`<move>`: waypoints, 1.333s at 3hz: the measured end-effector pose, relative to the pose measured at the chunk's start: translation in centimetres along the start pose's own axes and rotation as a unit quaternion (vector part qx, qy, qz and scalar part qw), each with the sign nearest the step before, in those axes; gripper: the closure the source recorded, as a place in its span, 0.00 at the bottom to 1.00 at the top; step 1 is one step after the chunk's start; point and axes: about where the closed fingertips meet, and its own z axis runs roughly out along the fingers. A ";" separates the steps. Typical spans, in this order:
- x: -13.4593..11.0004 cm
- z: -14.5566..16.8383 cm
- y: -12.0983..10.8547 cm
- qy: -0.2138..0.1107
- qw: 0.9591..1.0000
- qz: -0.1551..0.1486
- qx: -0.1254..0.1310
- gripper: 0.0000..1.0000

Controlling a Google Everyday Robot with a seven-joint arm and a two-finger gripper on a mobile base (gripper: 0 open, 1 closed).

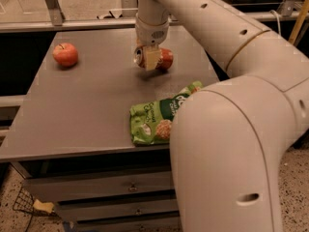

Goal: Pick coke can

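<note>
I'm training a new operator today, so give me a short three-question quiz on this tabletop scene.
1. True or false: the coke can stands upright on the table.
2. Pick one. The gripper is at: A) the apple; B) the coke can; C) the green snack bag.
3. Short answer: which thing on the table is partly hidden by the robot's arm?

Key
1. False: it is held on its side, silver top toward the left of the view.
2. B: the gripper comes down holding the coke can at the back of the table.
3. The green snack bag, near the front edge.
</note>
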 end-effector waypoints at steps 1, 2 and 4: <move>-2.1 1.6 1.2 -0.012 0.997 -0.053 -0.046 1.00; -3.7 2.7 1.6 -0.028 0.994 -0.084 -0.069 0.98; -3.9 3.4 0.5 -0.030 0.995 -0.081 -0.050 0.52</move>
